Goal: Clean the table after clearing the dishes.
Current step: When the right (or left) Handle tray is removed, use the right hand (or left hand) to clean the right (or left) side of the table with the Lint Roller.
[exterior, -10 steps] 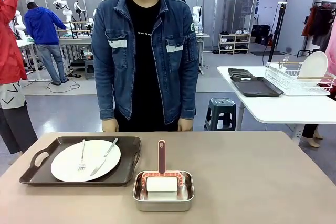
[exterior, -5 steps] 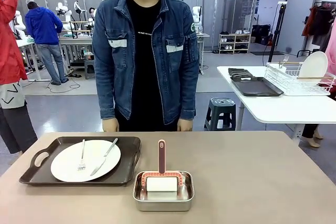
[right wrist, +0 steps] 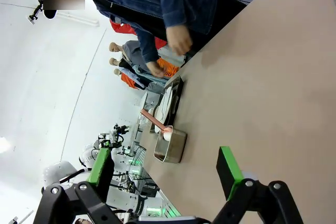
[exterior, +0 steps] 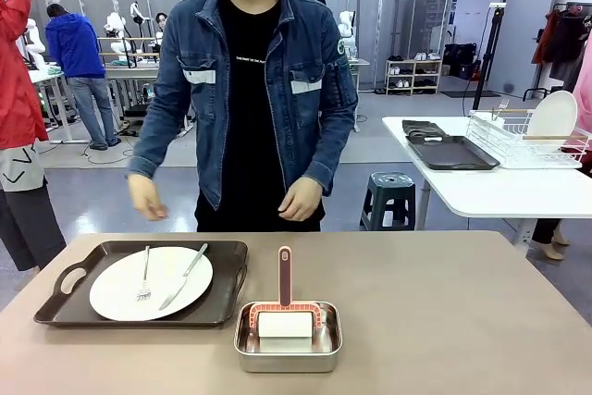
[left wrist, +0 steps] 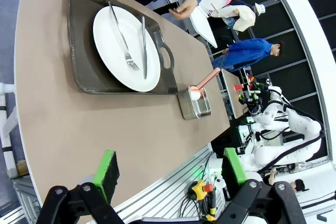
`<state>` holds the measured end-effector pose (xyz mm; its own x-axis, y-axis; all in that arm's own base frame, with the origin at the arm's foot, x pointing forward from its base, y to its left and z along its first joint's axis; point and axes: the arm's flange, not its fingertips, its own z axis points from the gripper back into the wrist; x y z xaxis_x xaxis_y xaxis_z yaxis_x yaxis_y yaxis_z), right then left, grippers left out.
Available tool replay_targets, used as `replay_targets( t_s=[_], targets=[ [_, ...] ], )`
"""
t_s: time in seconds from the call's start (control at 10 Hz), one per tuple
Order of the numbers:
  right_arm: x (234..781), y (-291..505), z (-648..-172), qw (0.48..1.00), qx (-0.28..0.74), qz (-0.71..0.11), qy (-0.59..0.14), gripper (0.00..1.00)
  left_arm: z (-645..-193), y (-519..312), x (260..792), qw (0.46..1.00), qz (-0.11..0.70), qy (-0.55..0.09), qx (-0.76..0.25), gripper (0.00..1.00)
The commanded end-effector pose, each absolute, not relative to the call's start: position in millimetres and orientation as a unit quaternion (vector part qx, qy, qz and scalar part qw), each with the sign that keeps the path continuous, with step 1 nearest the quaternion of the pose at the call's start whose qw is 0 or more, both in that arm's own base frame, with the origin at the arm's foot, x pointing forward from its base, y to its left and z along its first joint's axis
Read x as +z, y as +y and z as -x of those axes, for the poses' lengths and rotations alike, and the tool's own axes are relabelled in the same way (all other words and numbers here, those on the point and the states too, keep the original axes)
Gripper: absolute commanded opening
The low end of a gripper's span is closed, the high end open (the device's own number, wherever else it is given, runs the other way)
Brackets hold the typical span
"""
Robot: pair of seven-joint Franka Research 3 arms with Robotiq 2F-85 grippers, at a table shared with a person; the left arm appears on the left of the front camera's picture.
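On the taupe table (exterior: 444,312) a dark brown handled tray (exterior: 55,307) at the left holds a round white plate (exterior: 116,289) with a fork (exterior: 144,275) and a knife (exterior: 183,277). The same tray (left wrist: 84,61) and plate (left wrist: 113,45) lie far ahead of my left gripper (left wrist: 170,169), which hangs open above the table's near edge. High over the table's right part (right wrist: 262,93), my right gripper (right wrist: 165,169) is open too, holding nothing. The person in a denim jacket (exterior: 250,90) stands at the far side with both hands raised near the waist.
A small steel pan (exterior: 288,338) with a pink-handled roller (exterior: 285,277) sits at the front middle, right of the tray. A white side table (exterior: 499,187) at the back right carries a wire rack with a plate (exterior: 552,117) and a dark tray (exterior: 453,153).
The person's hands have lifted from the table's far edge and one arm now swings outward, the other inward. Tray, plate and pan have not moved.
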<state>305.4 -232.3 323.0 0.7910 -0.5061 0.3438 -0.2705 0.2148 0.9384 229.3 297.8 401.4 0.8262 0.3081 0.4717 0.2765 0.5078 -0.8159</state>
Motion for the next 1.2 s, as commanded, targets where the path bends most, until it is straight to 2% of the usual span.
replay_targets(
  t_s=[0.0,1.1],
  targets=[
    [325.2,-232.7,-304.3,0.706,-0.083,-0.626,-0.321,1.0,-226.1,299.4,402.1,0.81,0.501,-0.304,0.004,1.0],
    [325.2,-232.7,-304.3,0.706,-0.083,-0.626,-0.321,1.0,-226.1,299.4,402.1,0.81,0.501,-0.304,0.004,1.0]
  ],
)
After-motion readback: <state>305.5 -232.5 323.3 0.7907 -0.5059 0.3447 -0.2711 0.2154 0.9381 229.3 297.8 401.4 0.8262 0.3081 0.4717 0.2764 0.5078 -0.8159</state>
